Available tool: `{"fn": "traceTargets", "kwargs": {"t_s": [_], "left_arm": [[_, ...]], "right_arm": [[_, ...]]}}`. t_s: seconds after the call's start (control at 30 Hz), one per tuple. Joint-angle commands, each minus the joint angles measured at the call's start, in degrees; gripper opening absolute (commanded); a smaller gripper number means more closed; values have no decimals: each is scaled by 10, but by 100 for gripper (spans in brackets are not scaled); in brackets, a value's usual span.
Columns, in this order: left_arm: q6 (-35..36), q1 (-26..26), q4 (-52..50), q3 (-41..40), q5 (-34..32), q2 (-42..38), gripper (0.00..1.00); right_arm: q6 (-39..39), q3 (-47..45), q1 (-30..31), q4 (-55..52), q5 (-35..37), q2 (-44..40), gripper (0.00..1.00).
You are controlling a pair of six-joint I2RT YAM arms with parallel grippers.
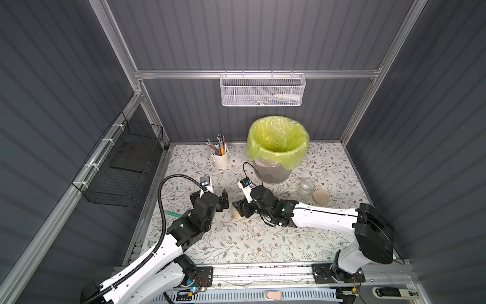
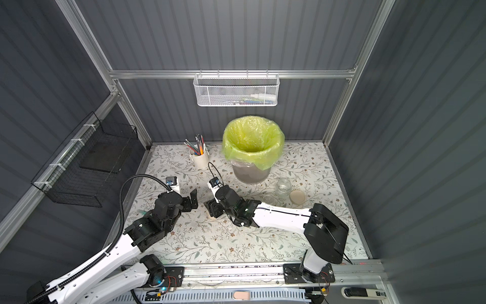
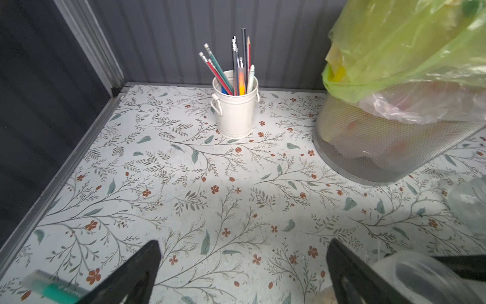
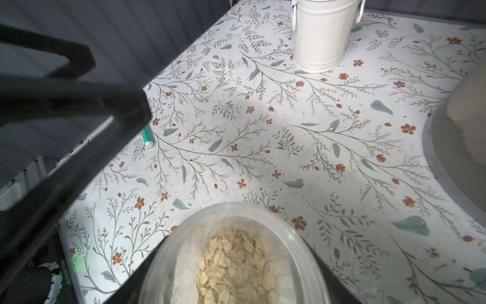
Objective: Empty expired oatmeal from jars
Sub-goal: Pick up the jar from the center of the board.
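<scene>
While left gripper (image 1: 224,201) gapes wide, right gripper (image 1: 240,208) clamps jar (image 4: 297,237) (oatmeal (image 4: 231,265) inside).

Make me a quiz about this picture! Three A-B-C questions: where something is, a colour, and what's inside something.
1. Where does the pencil cup stand?
A. at the back of the table, beside the bin
B. in the white basket on the wall
C. in a gripper

2. What colour is the bag in the bin?
A. red
B. blue
C. yellow-green

3. What is in the jar that the right gripper holds?
A. nothing
B. oat flakes
C. pencils

Answers:
1 A: in both top views it stands next to the bin at the far edge.
2 C: it drapes yellow-green over the rim.
3 B: the right wrist view shows pale flakes inside.
</scene>
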Motion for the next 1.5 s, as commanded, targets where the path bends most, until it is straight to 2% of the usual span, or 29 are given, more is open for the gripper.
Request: {"fn": "traceTargets", "kwargs": {"t_s": [0.0, 0.3, 0.57, 0.9, 1.17, 1.47], "left_arm": [[34, 1, 37, -6, 59, 8, 100], [76, -1, 92, -24, 123, 14, 99], [95, -6, 142, -38, 232, 43, 98], [130, -9, 190, -47, 380, 50, 97], [140, -10, 200, -36, 455, 92, 95], [133, -13, 245, -44, 514, 91, 96]], "right_arm": [[33, -7, -15, -29, -16, -39, 43], [79, 10, -54, -157, -31, -143, 43], [118, 19, -92, -227, -53, -192, 43], [116, 33, -122, -260, -46, -205, 43], [81, 54, -136, -257, -51, -185, 44], [84, 75, -136, -230, -71, -150, 44]]}}
